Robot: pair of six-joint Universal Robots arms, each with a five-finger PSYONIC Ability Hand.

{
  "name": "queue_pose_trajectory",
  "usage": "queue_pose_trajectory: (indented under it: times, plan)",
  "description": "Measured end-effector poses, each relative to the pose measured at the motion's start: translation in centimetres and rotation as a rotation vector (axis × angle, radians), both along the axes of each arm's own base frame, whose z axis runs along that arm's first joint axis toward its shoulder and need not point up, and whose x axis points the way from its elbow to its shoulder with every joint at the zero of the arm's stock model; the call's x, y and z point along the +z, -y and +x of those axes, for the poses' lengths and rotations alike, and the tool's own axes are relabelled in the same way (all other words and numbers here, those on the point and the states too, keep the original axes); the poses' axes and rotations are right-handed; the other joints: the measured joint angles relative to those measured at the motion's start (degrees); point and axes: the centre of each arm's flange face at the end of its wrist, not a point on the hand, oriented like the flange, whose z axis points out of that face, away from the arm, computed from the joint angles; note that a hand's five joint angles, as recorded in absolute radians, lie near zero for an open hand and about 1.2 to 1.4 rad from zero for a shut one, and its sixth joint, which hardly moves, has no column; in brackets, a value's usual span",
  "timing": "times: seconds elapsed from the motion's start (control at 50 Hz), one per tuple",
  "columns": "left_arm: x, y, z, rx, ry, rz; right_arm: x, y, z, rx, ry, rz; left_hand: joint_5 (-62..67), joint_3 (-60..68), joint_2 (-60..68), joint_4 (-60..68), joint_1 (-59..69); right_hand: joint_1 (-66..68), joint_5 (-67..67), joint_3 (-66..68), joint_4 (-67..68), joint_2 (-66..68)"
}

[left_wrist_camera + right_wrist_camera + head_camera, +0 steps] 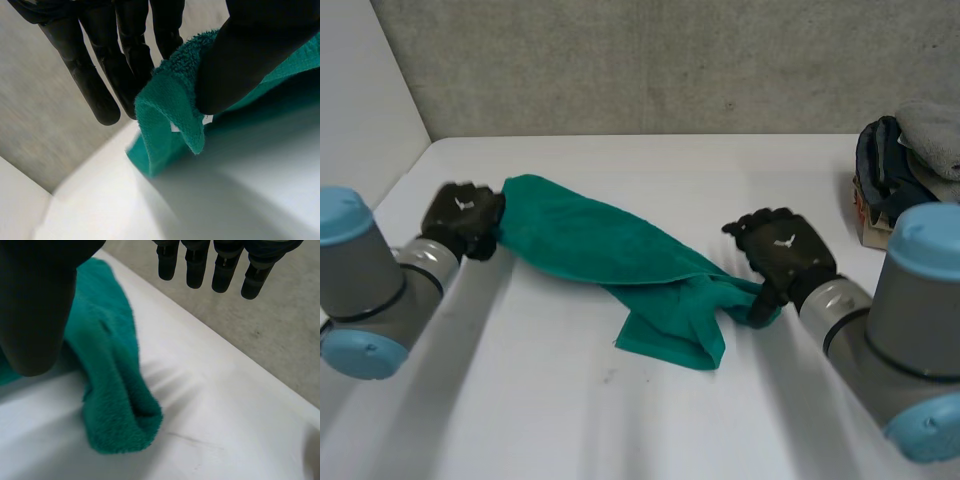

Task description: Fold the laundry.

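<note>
Green towel (pixel 610 250) stretched out in a long band across the white surface (pixel 720 170), held at one end.

At the left of the frame, the left robot hand (pixel 465 220) has the towel's upper-left end. Seen from its wrist, the thumb (pixel 240 65) clamps a fuzzy corner against the straight fingers (pixel 100 90), a proper pinch. Right of centre, the right robot hand (pixel 788 255) sits at the other end, where the cloth bunches and a flap spills toward the lower middle. Its fingers (pixel 217 270) stand straight and well clear of the towel, spread wide, and just the thumb (pixel 35 310) lies over the cloth. The band runs from upper left down to lower right, only partly lying on the surface, its left end lifted. At the right edge of the frame sits a pile of clothes (pixel 920 140), grey and dark blue, well apart from the towel.
</note>
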Motion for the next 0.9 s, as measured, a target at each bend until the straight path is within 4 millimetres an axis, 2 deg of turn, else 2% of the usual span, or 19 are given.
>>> queue_pose_trajectory:
  times: [0.06,0.1,0.14,0.18,0.32,0.34,0.36,0.38,0.42,0.46,0.52,0.58,0.66,0.68,0.72,0.78,0.8,0.84,0.9]
  plan:
    - [2.1,-0.7,0.0,-0.004,-0.022,-0.044,0.5,1.2,-0.5,-0.031,0.039,0.05,0.0,0.0,0.0,0.0,0.0,0.0,0.0,0.0,0.0,0.0]
    - [4.2,-1.3,0.0,-0.008,-0.049,-0.092,0.6,2.7,-1.0,-0.054,0.087,0.152,0.0,0.2,0.1,0.0,0.0,0.0,0.0,0.0,0.0,0.0]
    - [4.9,-1.5,0.0,-0.009,-0.058,-0.108,0.5,3.1,-1.1,-0.056,0.105,0.196,0.0,0.2,0.1,0.0,0.0,0.0,0.0,0.0,0.0,0.0]
    - [7.2,-2.0,0.1,-0.011,-0.09,-0.162,0.0,4.6,-1.1,-0.045,0.163,0.337,0.0,0.2,0.2,0.0,0.0,0.0,0.0,0.0,0.0,0.0]
    - [10.3,-1.9,0.0,-0.016,-0.132,-0.245,-2.7,6.6,-0.2,0.006,0.184,0.5,0.0,0.2,0.2,0.0,0.0,2.1,1.9,2.5,2.0,2.5]
    - [10.7,-1.8,0.0,-0.017,-0.139,-0.256,-3.2,6.8,0.0,0.013,0.176,0.511,0.0,0.2,0.2,0.0,0.0,9.4,9.9,10.0,9.9,10.2]
    - [10.8,-1.8,-0.1,-0.018,-0.141,-0.259,-3.3,6.9,0.1,0.016,0.174,0.513,0.0,0.2,0.2,0.0,0.0,11.3,10.8,10.9,10.8,12.1]
    - [11.3,-1.6,-0.2,-0.02,-0.153,-0.273,-3.8,7.0,0.3,0.023,0.165,0.515,0.0,0.2,0.2,0.1,0.0,27.9,26.4,26.8,26.5,28.6]
    - [12.0,-1.4,-0.3,-0.023,-0.168,-0.289,-3.9,7.3,0.4,0.024,0.157,0.499,0.0,0.2,0.2,0.1,0.0,42.6,41.9,42.6,42.3,43.9]
    - [12.7,-1.1,-0.4,-0.025,-0.185,-0.306,-3.6,7.9,0.5,0.014,0.153,0.457,0.0,0.2,0.2,0.2,0.0,49.9,52.0,53.4,53.2,54.4]
    - [13.8,-0.5,-0.5,-0.027,-0.208,-0.336,-1.7,9.4,0.5,-0.02,0.157,0.319,0.0,0.2,0.2,0.2,0.0,49.9,52.8,55.1,55.9,55.1]
    - [14.8,0.4,-0.7,-0.027,-0.224,-0.369,1.3,11.1,0.4,-0.057,0.165,0.125,0.0,0.3,0.2,0.2,0.0,49.9,52.8,55.2,56.0,55.1]
    - [16.7,2.2,-1.0,-0.024,-0.244,-0.433,6.9,13.1,0.5,-0.096,0.173,-0.209,0.0,0.3,0.3,0.2,0.0,49.9,52.8,55.2,56.1,55.1]
    - [17.5,2.8,-1.1,-0.018,-0.253,-0.463,9.3,13.4,0.5,-0.104,0.173,-0.338,0.0,0.3,0.3,0.2,0.0,49.9,52.8,55.3,56.1,55.1]
    - [18.8,3.5,-1.1,-0.006,-0.268,-0.507,12.3,13.5,0.6,-0.112,0.167,-0.502,0.0,0.3,0.3,0.3,0.0,49.9,52.8,55.3,56.1,55.1]
    - [20.5,4.2,-1.0,0.015,-0.293,-0.56,15.3,13.0,0.8,-0.114,0.15,-0.67,0.0,0.3,0.3,0.3,0.0,49.9,52.8,55.3,56.1,55.1]
    - [21.1,4.4,-0.9,0.026,-0.306,-0.58,16.2,12.6,1.1,-0.106,0.14,-0.72,0.0,0.3,0.3,0.3,0.0,49.9,53.1,55.3,56.1,55.1]
    - [21.5,4.6,-0.8,0.038,-0.322,-0.592,16.6,12.0,1.5,-0.087,0.125,-0.747,0.0,0.3,0.3,0.3,0.0,49.9,53.4,55.3,56.1,55.1]
    - [21.1,4.7,-0.7,0.047,-0.337,-0.577,15.8,11.0,2.1,-0.047,0.094,-0.732,0.0,0.3,0.3,0.3,0.0,49.9,53.7,55.3,56.1,55.1]
